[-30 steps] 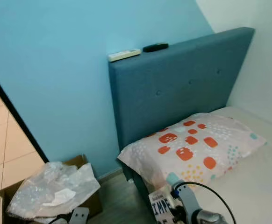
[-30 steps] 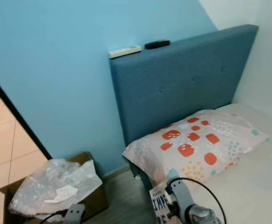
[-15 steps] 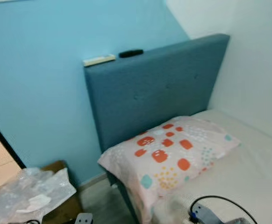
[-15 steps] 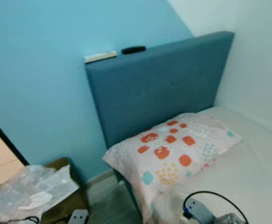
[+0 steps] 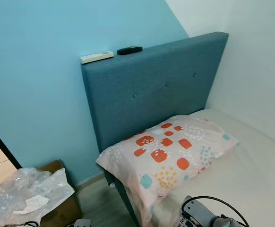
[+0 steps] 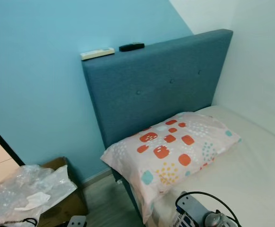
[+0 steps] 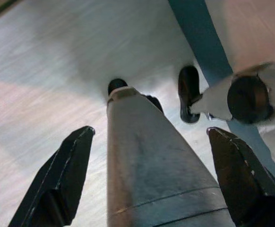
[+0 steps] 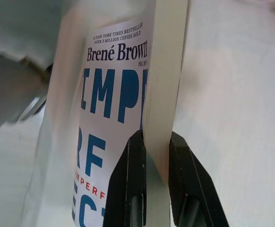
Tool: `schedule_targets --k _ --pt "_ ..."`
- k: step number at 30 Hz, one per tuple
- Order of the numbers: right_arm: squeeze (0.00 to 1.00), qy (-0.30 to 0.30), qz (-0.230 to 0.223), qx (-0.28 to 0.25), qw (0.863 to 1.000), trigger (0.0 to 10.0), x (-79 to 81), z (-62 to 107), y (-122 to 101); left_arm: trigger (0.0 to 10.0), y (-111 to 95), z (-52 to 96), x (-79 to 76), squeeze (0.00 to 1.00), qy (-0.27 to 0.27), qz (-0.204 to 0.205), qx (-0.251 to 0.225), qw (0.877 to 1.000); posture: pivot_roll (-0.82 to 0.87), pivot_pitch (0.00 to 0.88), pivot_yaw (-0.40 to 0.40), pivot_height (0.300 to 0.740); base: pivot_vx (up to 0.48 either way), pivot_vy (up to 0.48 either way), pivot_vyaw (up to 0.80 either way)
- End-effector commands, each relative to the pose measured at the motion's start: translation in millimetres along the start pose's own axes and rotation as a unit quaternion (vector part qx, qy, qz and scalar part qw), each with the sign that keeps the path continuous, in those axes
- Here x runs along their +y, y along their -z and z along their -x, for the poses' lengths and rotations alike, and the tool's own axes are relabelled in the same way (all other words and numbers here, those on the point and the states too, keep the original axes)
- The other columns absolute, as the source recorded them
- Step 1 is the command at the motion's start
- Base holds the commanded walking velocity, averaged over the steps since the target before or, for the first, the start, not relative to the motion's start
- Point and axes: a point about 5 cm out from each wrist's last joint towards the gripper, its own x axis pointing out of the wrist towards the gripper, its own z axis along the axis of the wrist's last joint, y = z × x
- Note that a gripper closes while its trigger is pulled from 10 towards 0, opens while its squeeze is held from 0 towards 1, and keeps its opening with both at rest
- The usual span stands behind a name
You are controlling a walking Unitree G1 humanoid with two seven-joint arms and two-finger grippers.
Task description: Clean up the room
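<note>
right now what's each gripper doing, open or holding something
Left gripper: open, holding nothing, hanging over the floor beside the bed frame.
Right gripper: shut on the book, fingers clamping its edge.

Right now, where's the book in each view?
Left eye: book at the bottom edge, right of centre, below the pillow.
Right eye: book at the bottom edge, below the pillow.
Right wrist: book centre, upright, its edge clamped in the right gripper.
Left wrist: floor and the blue base of the bed, beyond the open left gripper.
Shared landmark: the bed.
</note>
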Motion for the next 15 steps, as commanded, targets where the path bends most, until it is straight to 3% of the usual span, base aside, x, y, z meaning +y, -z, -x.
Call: schedule_targets --k 1,4,8,15 --pt "0.0 0.027 -0.023 -0.035 0.999 10.0 -5.3 -0.6 -15 10.0 13 4.3 9.0 0.0 -0.008 -0.003 0.018 1.0 -0.07 0.072 0.012 0.735 0.0 0.0 0.0" --pt "0.0 0.035 -0.036 -0.041 0.998 10.0 -5.3 -1.1 -18 10.0 17 5.8 11.6 0.0 -0.009 -0.004 0.021 1.0 -0.06 0.083 0.014 0.735 0.0 0.0 0.0" --pt "0.0 0.081 -0.039 -0.047 0.995 10.0 -6.1 -2.6 -25 10.0 36 15.5 28.0 0.0 -0.017 -0.011 0.038 0.999 -0.02 0.148 0.042 0.735 0.0 0.0 0.0" --pt "0.0 0.077 -0.069 -0.059 0.993 10.0 0.0 -4.6 -30 10.0 46 24.6 43.5 0.0 -0.023 -0.021 0.043 0.999 0.03 0.212 0.076 0.735 0.0 0.0 0.0"
